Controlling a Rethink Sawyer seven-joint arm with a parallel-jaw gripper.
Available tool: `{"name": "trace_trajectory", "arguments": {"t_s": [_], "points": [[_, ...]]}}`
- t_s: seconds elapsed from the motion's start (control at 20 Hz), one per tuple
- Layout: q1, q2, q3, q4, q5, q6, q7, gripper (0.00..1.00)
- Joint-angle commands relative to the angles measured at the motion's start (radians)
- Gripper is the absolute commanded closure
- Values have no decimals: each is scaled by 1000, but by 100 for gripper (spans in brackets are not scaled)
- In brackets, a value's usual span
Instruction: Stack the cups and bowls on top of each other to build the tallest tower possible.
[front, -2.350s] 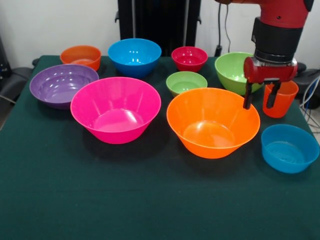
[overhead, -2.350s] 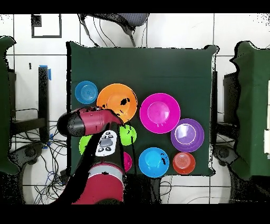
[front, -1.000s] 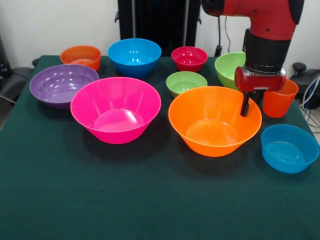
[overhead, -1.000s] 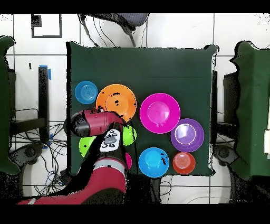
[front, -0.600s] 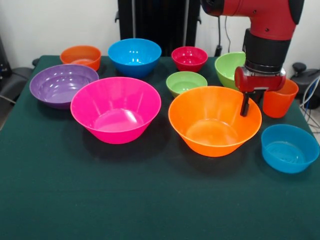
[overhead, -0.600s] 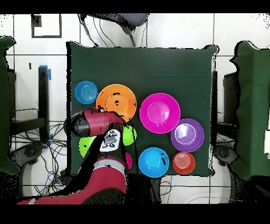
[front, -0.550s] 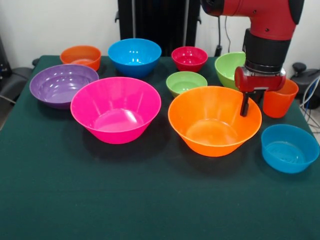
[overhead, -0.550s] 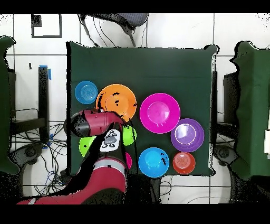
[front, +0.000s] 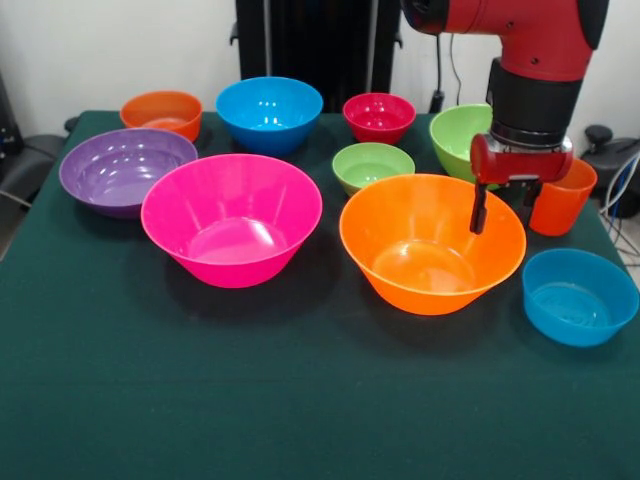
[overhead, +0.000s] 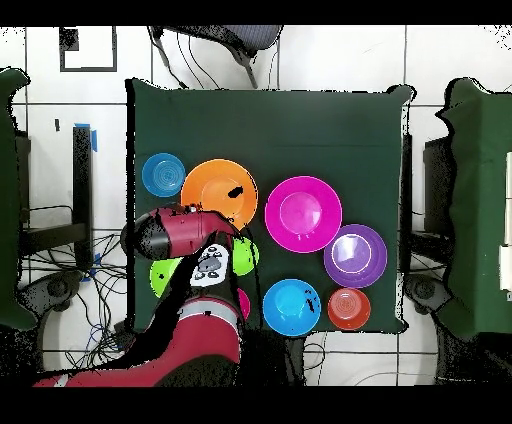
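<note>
Over the far right rim of the large orange bowl (front: 432, 243) hangs the end effector (front: 503, 207), its red head just above the bowl's edge. One dark finger (front: 478, 208) drops in front of the bowl's inner wall; the other (front: 531, 194) sits outside the rim, next to the orange tumbler (front: 560, 197). The fingers stand fully apart with the bowl's rim between them, but whether they actually press on the rim I cannot tell.

Taking the large orange bowl as the landmark on the green tabletop (front: 300, 400), in the front view: the orange tumbler stands upright just to its right and slightly behind, partly hidden by the end effector. A small blue bowl (front: 579, 296) sits near its right side, a little closer to the camera. The large pink bowl (front: 232, 217) rests to its left — close, not touching. Just behind it sits a small green bowl (front: 373, 165), and behind and to the right a medium green bowl (front: 462, 142), partly covered by the arm. Farther back stands a small red bowl (front: 379, 117), and back-left a medium blue bowl (front: 269, 113). Well to the left lie the purple bowl (front: 126, 170) and, behind that, a small orange bowl (front: 162, 113).

From overhead, the arm covers most of the green bowls beside the large orange bowl. Every bowl sits upright and separate — none is stacked.
</note>
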Motion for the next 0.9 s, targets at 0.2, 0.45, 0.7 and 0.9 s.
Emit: {"name": "trace_trajectory", "arguments": {"t_s": [0.2, 0.45, 0.7, 0.9], "points": [[-6, 34, 80, 16, 5, -11, 148, 0], [7, 27, 69, 20, 8, -8, 156, 0], [8, 28, 69, 17, 10, -5, 156, 0], [18, 14, 62, 18, 15, 13, 159, 0]]}}
